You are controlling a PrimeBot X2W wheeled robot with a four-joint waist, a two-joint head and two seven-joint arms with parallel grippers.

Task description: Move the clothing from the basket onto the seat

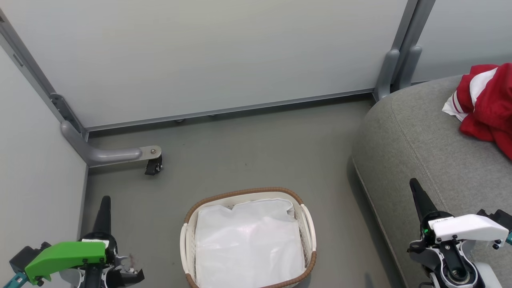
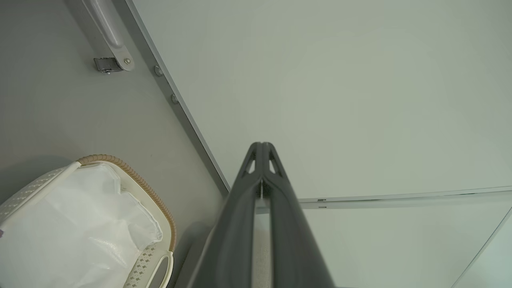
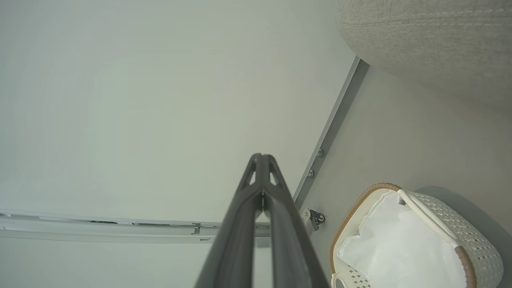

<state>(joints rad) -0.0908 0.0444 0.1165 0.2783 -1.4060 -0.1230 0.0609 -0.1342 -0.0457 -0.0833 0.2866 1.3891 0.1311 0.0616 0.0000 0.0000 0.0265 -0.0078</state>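
Note:
The red clothing [image 1: 486, 106] with white stripes lies bunched on the grey seat [image 1: 416, 136] at the right edge of the head view. The white basket [image 1: 308, 224] with a brown rim stands on the floor at bottom centre, and only its white liner [image 1: 248, 240] shows inside. My left gripper [image 1: 105, 200] is shut at the lower left, beside the basket, holding nothing. My right gripper [image 1: 413, 183] is shut at the lower right over the seat's front edge, holding nothing. In the wrist views both the left gripper [image 2: 261, 145] and the right gripper [image 3: 261, 156] have their tips pressed together, pointing at the pale wall panels.
Pale partition panels [image 1: 200, 56] close off the back and the left side. A grey bracket foot with a small caster [image 1: 154, 165] sticks out onto the floor at the left corner. Another grey post [image 1: 394, 68] stands by the seat's back corner. Grey floor [image 1: 256, 152] lies between basket and wall.

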